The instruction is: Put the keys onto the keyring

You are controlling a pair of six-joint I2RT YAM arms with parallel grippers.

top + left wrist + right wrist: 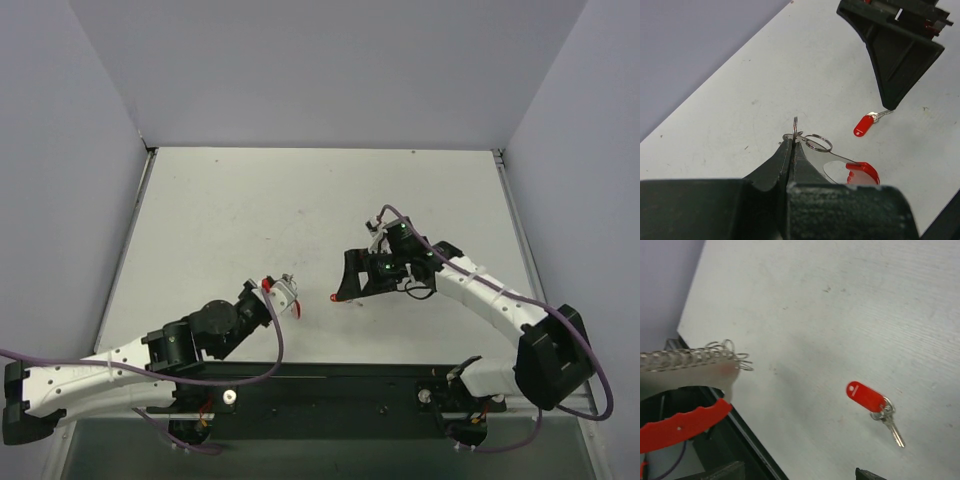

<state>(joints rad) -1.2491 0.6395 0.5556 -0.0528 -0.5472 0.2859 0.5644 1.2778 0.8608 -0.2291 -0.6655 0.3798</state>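
The left gripper is fully closed. Its tips pinch one thin wire loop of the keyring. The rest of the keyring, with the red arc, hangs free beyond the tips, well above the table.

The right gripper stands wide open and holds nothing. Its black fingers are well above the key. They are not touching the key. The key lies flat on the table between the two grippers, with its red head toward the left arm.

To my eye the key is not yet picked up, so most of the task is not done. I see several things that could go wrong:

- The key is small and flat, so closing fingers may push it along the table and not lift it.
- If they catch only the red head, the metal part can swing and point the wrong way for threading.
- The left grip is only on a thin wire, at the very tips. A push from the key could turn the keyring or pull it out.
- The two grippers are already near each other and may hit when they meet.
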